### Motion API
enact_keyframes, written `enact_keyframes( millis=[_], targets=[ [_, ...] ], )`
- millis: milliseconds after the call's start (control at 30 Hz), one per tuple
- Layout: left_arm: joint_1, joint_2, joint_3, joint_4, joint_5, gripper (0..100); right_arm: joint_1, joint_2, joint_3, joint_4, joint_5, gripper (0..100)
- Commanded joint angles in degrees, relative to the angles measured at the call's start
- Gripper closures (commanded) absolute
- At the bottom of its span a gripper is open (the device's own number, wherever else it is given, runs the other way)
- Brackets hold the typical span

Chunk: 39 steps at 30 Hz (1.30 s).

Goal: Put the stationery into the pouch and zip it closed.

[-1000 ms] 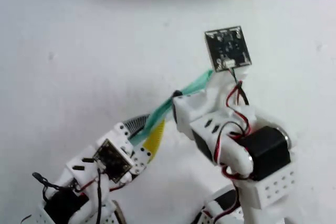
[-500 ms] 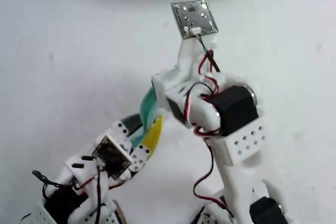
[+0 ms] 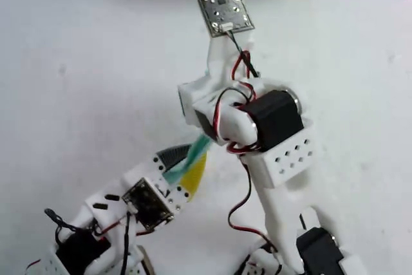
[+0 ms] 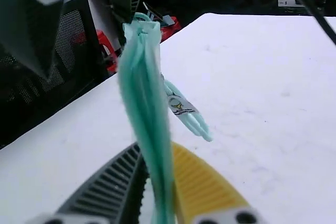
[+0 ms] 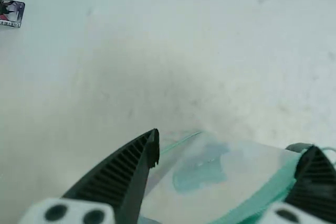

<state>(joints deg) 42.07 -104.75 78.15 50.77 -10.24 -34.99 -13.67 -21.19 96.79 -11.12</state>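
While the white table (image 3: 77, 94) spreads out on every side of the pouch (image 4: 143, 93), the right arm (image 3: 277, 127) stands over the pouch's far end. The right gripper (image 5: 233, 145) is spread apart there, and the clear, teal-edged sheet lies between its two black fingers (image 5: 126, 171), unpinched. At the pouch's near end the left gripper (image 4: 156, 148) is clenched on it, with the grey finger (image 4: 105, 187) on one face and the yellow finger (image 4: 205, 187) on the other, so the pouch stands edge-up. A teal pull (image 4: 181, 107) with a printed tag hangs from the pouch's side. A small printed piece (image 5: 10, 13) lies on the table, well apart from the pouch.
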Motion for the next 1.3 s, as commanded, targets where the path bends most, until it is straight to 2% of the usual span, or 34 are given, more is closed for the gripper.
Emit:
enact_keyframes(
  millis=[0,167,333,467,600,767,900,1067,1267],
  targets=[
    [-4.5,0.5,1.1,-1.8,-0.3,98,3.4,-0.7,-0.6,0.7,0.1,62.8],
    [-16.0,0.5,1.1,-7.6,6.7,98,8.4,-4.1,-4.9,-1.6,-0.1,62.8],
    [-25.0,0.5,1.4,-14.2,10.5,98,3.9,-4.2,-9.1,-1.8,-0.4,62.8],
    [-28.7,0.5,1.6,-18.1,11.2,98,1.2,-4.2,-9.2,-4.4,-0.4,62.8],
    [-27.7,0.5,2.6,-20.6,10.1,98,1.2,-4.1,-9.1,-6.7,-0.4,62.8],
    [-27.0,0.5,7.5,-31.1,3.3,98,1.2,-3.6,-9.1,-7.5,-0.4,62.8],
    [-22.8,0.5,16.5,-37.6,-3.6,98,1.5,-0.5,-9.1,-6.6,-0.4,62.8],
    [-13.8,0.5,17.7,-29.4,-12.4,98,1.2,2.4,-9.3,-5.5,-3.7,62.7],
    [-11.8,0.5,15.9,-26.2,-12.5,98,1.2,5.1,-9.6,-1.9,-5.0,62.7]
  ],
)
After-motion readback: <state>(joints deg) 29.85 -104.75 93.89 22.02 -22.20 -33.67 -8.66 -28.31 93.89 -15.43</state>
